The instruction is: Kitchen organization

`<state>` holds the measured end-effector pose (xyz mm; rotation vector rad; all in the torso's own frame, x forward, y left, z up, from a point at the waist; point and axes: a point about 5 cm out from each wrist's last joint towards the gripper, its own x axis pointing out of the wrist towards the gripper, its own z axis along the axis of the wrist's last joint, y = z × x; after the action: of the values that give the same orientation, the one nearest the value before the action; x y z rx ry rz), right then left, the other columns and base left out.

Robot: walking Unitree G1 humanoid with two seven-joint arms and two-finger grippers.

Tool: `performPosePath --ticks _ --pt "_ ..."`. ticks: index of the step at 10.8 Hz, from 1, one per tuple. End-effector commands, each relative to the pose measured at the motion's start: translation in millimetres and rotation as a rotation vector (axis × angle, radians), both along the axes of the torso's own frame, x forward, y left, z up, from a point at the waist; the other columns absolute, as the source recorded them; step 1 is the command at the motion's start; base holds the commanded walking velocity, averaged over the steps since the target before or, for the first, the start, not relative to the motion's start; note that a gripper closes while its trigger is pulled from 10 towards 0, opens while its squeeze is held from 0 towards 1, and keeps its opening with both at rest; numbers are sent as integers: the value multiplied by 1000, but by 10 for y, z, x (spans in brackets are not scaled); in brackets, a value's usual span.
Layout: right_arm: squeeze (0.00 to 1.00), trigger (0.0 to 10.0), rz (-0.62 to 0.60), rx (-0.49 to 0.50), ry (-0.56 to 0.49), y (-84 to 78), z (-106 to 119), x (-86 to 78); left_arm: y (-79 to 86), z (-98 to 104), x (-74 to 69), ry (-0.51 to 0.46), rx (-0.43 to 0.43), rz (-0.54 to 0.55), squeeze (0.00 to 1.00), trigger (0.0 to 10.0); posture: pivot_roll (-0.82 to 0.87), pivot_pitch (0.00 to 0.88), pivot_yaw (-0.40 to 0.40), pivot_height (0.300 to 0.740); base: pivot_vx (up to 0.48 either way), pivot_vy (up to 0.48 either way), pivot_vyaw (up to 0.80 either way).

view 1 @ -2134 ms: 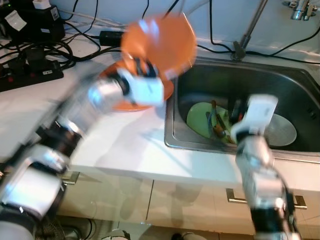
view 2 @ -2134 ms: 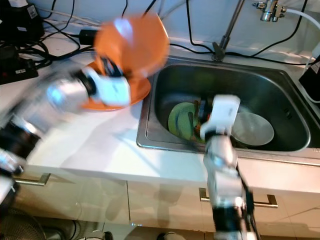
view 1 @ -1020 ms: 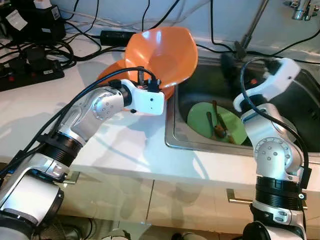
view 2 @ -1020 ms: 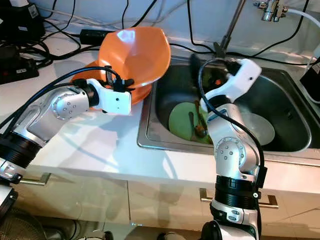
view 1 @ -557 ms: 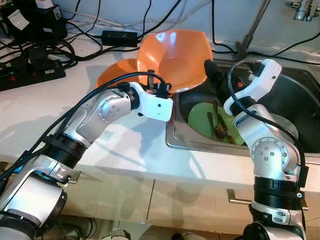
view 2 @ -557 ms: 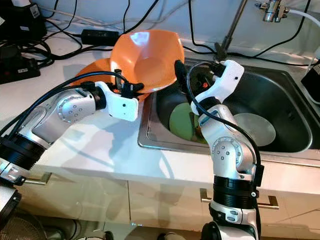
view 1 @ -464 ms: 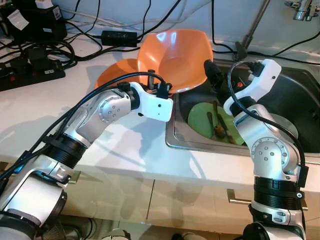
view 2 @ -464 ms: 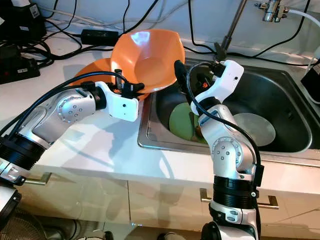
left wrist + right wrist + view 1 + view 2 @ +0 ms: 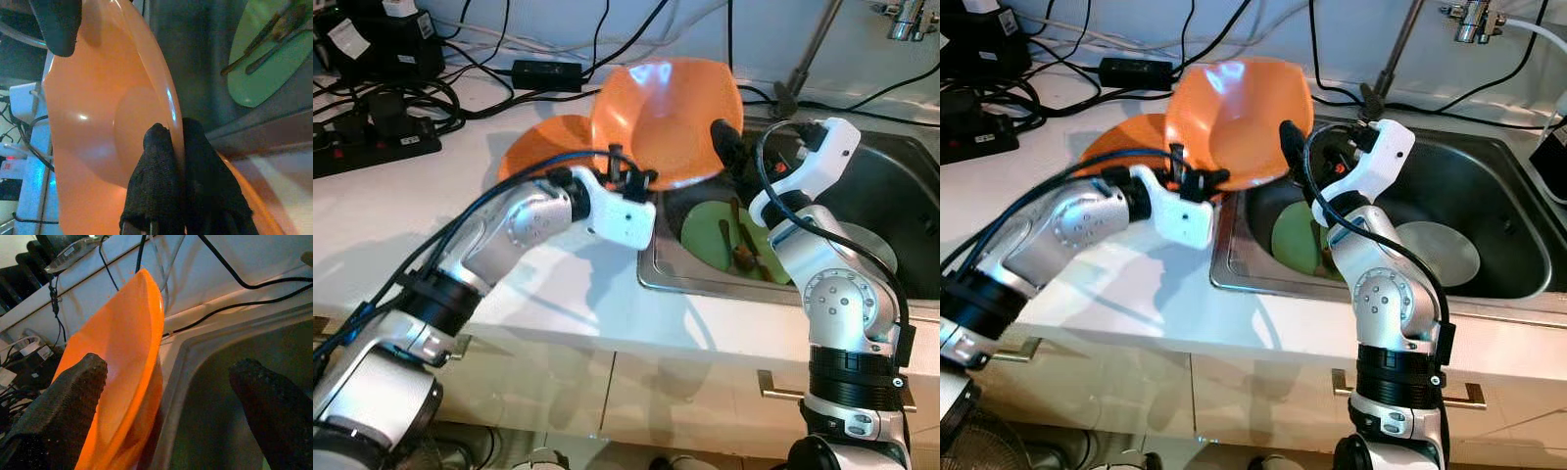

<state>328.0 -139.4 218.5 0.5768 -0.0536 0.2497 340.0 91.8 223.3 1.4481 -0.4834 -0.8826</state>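
My left gripper (image 9: 631, 182) is shut on the lower rim of an orange bowl (image 9: 666, 116), holding it tilted above the sink's left edge. In the left wrist view both fingers (image 9: 164, 161) pinch the bowl's rim (image 9: 98, 112). My right gripper (image 9: 1317, 152) is open beside the bowl's right rim. One of its fingers (image 9: 68, 416) lies in front of the orange bowl (image 9: 127, 362), the other (image 9: 274, 406) over the basin. A second orange dish (image 9: 540, 147) rests on the counter below.
The steel sink (image 9: 651, 266) holds a green plate (image 9: 710, 230) with cutlery (image 9: 742, 250) and a pale plate (image 9: 1440, 253). A faucet pipe (image 9: 808, 54) rises behind it. A power strip (image 9: 372, 147) and cables crowd the counter's back left.
My left gripper has carried the orange bowl rightward, from above the counter dish to the sink's edge. The right gripper rose out of the sink and came up to the bowl's right rim.
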Motion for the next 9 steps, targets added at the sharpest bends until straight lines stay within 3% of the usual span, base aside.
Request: performPosePath --ticks 1,2,3,9 --pt "0 10000 -17 9 29 -30 -43 11 -50 97 -66 -56 -15 -47 0 10000 -12 53 -99 740 0 0 0" --pt "0 980 -23 11 29 -35 -43 14 -41 94 -75 -57 -13 -47 0 10000 -11 57 -100 740 0 0 0" --pt "0 0 -30 13 28 -39 -42 15 -37 91 -76 -58 -11 -45 0 10000 -11 57 -100 740 0 0 0" --pt "0 0 -4 40 39 13 -52 31 -45 162 -56 -129 -15 -38 0 10000 -10 65 -101 740 0 0 0"
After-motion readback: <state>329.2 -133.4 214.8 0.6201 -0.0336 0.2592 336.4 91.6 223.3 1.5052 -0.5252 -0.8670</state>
